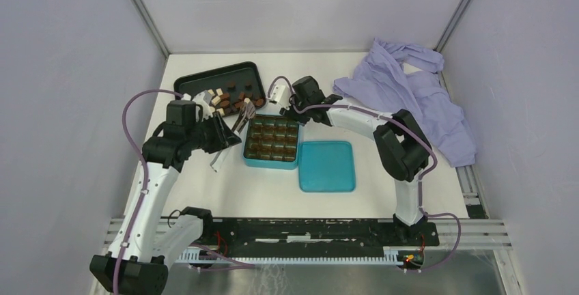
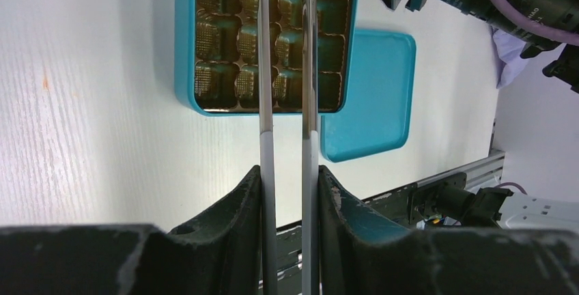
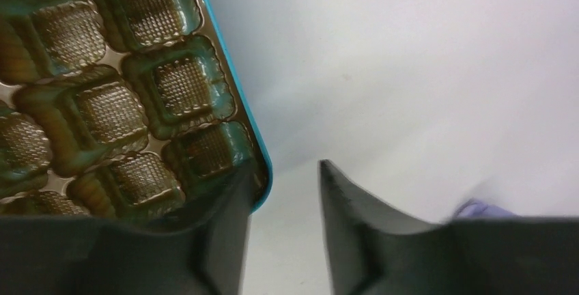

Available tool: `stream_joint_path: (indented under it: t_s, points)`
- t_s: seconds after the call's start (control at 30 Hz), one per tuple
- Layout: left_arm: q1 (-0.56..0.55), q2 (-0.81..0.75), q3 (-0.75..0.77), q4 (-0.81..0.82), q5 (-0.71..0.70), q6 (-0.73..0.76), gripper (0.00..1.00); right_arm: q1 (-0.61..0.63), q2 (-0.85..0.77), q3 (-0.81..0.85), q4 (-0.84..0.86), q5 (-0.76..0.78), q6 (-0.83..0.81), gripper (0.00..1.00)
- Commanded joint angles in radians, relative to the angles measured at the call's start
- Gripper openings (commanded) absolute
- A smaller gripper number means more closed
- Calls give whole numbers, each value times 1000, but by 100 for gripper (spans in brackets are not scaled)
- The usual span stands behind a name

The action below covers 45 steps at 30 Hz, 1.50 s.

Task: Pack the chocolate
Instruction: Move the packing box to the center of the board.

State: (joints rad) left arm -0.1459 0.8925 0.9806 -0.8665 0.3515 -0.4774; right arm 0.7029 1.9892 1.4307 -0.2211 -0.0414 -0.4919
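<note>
- Top external view, stock: the chocolate (image 1: 231, 95) is many small blocky or roundish pieces in dark brown, tan and cream-white. They lie loose on the black tray (image 1: 205, 80) at far left, just beyond the teal box (image 1: 272, 165).
- Teal box: it is fitted with a brown grid insert (image 2: 225, 35), and every cell I can see from the wrist views is empty. The lid (image 1: 327, 166) lies flat, near and right of the box.
- Left gripper (image 2: 289, 175): clamped on a pair of tongs (image 2: 265, 69), whose arms run out between its fingers across the box. The tips leave the left wrist view and are tiny from above, so I cannot tell whether they pinch a piece.
- Right gripper (image 3: 283, 172): the jaws are partly apart with nothing in them. One finger is over the box's far right corner, the other over the table (image 3: 410, 69).
- Step in hand, as I judge it: ferrying pieces by tongs from tray to cells.
- To do it well, I would:
  - pinch each piece lightly across its flat sides;
  - lower it straight into one cell;
  - release only once it is seated;
  - let the right gripper brace the box wall against sliding.
- Purple cloth (image 1: 416, 97): far right, well apart.
</note>
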Motion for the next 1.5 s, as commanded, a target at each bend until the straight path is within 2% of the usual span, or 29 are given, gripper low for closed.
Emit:
stream_joint_path:
  t_s: [0.0,0.07,0.17,0.27,0.4,0.67,1.1,1.47]
  points:
    - [-14,17,-1,80,23,-30,4,-26,-35,55,-18,-127,28,55]
    - [-24,33,-2,80,3,-29,4,-46,-76,62,-43,-249,60,67]
    - [-45,68,4,80,-37,-29,4,-76,-159,44,-67,-403,68,80]
    - [-88,106,20,80,-98,-29,4,-116,-246,-11,-69,-508,69,87]
    - [-149,165,42,99,-183,-30,5,-171,-340,-137,-38,-601,90,89]
    - [-207,273,91,135,-330,-4,5,-241,-457,-337,16,-644,98,90]
    - [-217,343,98,163,-337,16,9,-287,-468,-384,50,-685,133,91]
    - [-232,358,105,162,-335,14,16,-304,-474,-401,64,-699,141,91]
